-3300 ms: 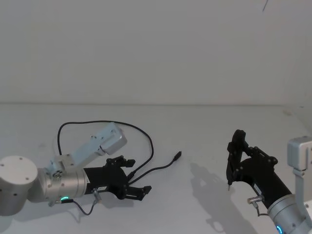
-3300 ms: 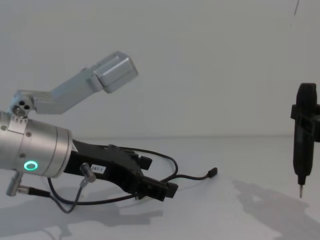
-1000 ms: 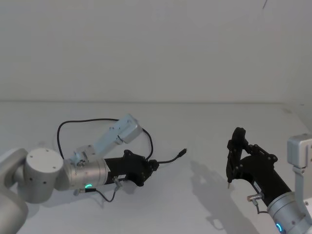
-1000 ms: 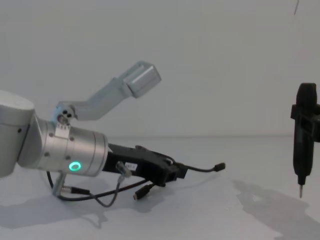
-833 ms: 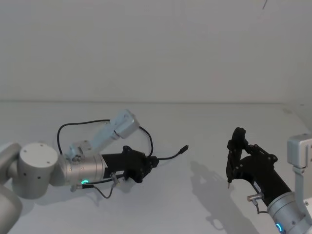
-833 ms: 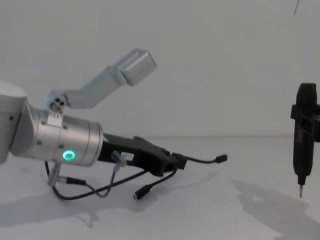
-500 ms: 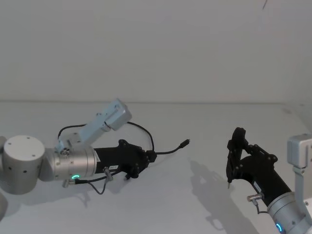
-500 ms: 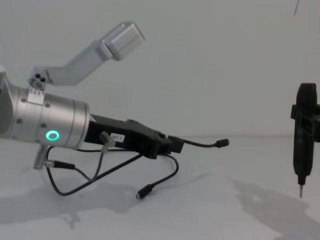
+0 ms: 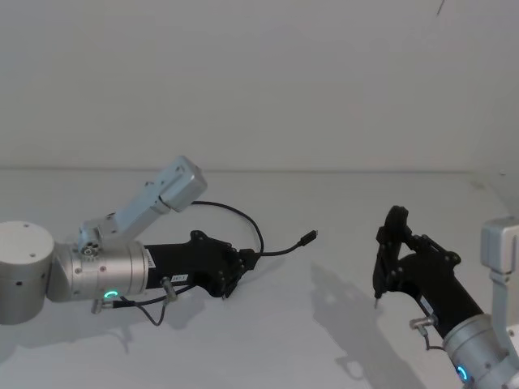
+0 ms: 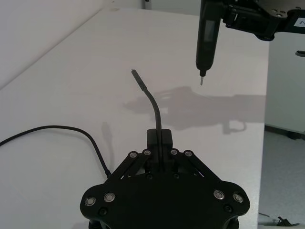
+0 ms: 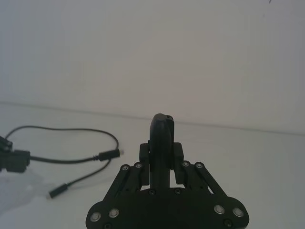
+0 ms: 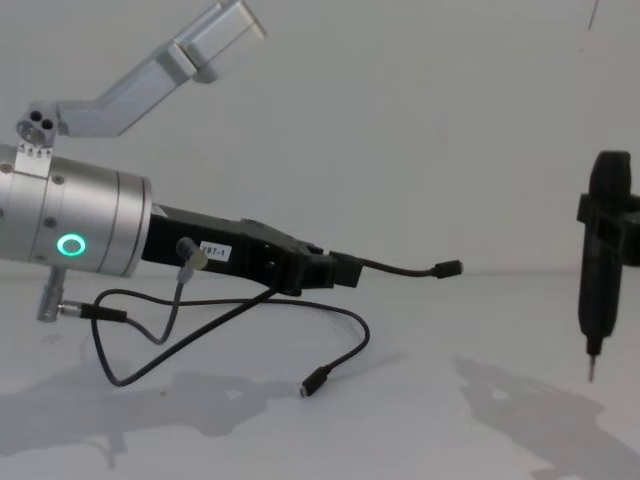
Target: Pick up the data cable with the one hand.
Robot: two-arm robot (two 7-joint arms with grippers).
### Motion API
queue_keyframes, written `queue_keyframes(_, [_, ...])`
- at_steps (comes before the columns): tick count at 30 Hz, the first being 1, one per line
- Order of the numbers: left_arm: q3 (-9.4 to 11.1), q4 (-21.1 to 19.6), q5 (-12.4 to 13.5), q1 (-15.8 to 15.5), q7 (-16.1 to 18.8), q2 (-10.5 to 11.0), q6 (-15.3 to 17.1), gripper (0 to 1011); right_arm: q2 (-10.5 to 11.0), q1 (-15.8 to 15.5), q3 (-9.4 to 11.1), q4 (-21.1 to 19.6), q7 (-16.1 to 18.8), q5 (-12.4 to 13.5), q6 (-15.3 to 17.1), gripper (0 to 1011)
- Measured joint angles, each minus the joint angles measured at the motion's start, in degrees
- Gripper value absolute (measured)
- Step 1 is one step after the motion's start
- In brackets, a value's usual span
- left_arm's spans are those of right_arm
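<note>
We see the left gripper (image 9: pixel 242 261), a black angular two-finger piece on a silver cylinder with a green glowing ring, held above the white flat table (image 9: pixel 324 340) on the left side. Its fingers (image 10: pixel 164 139) are pressed together on the long thin black data cable (image 9: pixel 285 247). In the left wrist view a thin stretch of the cable (image 10: pixel 158 137) sits between them. From the grip, a short part of the cable goes forward in the air and ends in a small plug (image 12: pixel 447 268), well above the table. The other, longer part hangs down in a loop under the gripper (image 12: pixel 340 270). Its second plug (image 12: pixel 318 382) is low, close to the table surface, and we cannot tell if it touches.

The right gripper (image 9: pixel 388 253), holding a slim, black, upright tool with a pointed metal tip, is parked on the right side, well apart from the cable. It is closed on the tool.
</note>
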Motion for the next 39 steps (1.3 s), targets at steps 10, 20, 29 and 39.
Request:
queue_keyframes(10, [-0.4, -1.7, -0.9, 0.6, -0.2, 0.9, 0.8, 40, -3.0, 1.5, -0.3, -2.1, 0.1, 2.0, 1.5, 279])
queue_keyframes(20, [-0.6, -2.4, -1.3, 0.8, -0.3, 1.2, 1.2, 40, -6.2, 3.4, -1.2, -2.2, 0.0, 3.0, 1.4, 279])
queue_keyframes(29, [-0.7, -2.7, -1.4, 0.9, -0.4, 1.4, 1.3, 40, -8.6, 5.5, -2.0, 0.8, 0.1, 2.6, -0.8, 279])
queue_keyframes(39, [-0.7, -2.8, -1.5, 0.9, -0.4, 1.4, 1.4, 40, -11.1, 8.3, -2.5, 5.6, 0.1, 1.4, -3.6, 279])
